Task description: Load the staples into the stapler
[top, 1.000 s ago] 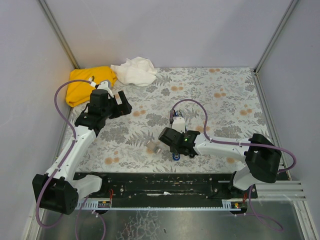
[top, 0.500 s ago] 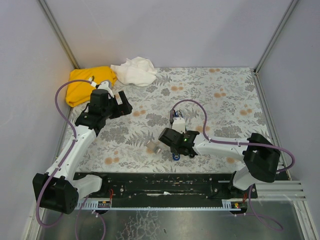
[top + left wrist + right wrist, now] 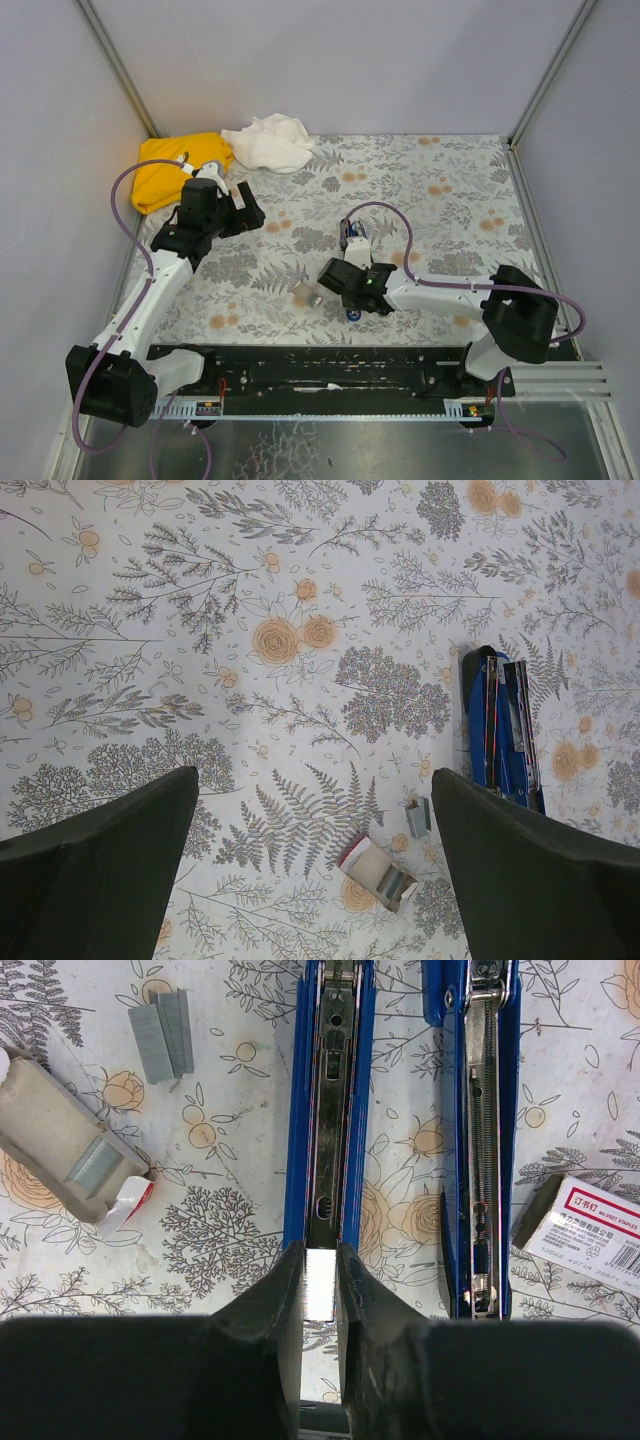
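Opened stapler [image 3: 330,1110] lying flat near the middle of the floral worktop [image 3: 450,190], its two blue arms side by side with channels facing up. Right jaws, narrow, pinch a silvery staple strip [image 3: 320,1290] at the near end of one channel, in line with it; whether the strip has entered cannot be told. In the right wrist view, loose staples [image 3: 162,1025] and an open cardboard tray [image 3: 70,1150] holding more lie left of the stapler, and a printed box [image 3: 590,1230] lies right of it. Left jaws, spread wide and holding nothing, hang over the worktop well apart from the stapler. Yellow cloth [image 3: 175,165] and white cloth [image 3: 268,142] sit at the far left corner.
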Robot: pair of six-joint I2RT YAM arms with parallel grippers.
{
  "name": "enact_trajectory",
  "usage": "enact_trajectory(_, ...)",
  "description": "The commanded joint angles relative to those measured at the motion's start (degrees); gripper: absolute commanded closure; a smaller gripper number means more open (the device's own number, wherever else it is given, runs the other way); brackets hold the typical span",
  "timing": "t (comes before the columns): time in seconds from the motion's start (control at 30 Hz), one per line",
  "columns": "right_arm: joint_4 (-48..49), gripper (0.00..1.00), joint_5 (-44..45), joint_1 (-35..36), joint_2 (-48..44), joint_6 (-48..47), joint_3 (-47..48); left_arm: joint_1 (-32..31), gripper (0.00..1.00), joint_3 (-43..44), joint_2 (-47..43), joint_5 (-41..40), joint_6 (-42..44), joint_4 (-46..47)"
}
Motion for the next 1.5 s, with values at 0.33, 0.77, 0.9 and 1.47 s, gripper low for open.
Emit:
enact_trajectory(0.33,-0.2,0.69,1.8,-0.3,0.1,0.3,1.0,0.3,0.00,-0.3,0.2,0.8,-0.2,3.2)
enact_trajectory(0.77,-0.9,0.49,-2.9,-3.4,-3.4,-9.3,8.7,0.2,0.02,-1.8,-0.1,3.0,-0.5,3.7)
enact_trajectory(0.9,3.0,0.51,-7.0,-6.7,-4.8,-10.6,6.3,-3.8,0.10,-4.0,0.1,5.2,-1.1,3.9)
enact_trajectory(1.47,8.8,0.59,-18.6,-16.2,-4.4,-19.3,4.9,-23.7,0.32,-0.7,16.5,0.4,-5.9,4.1)
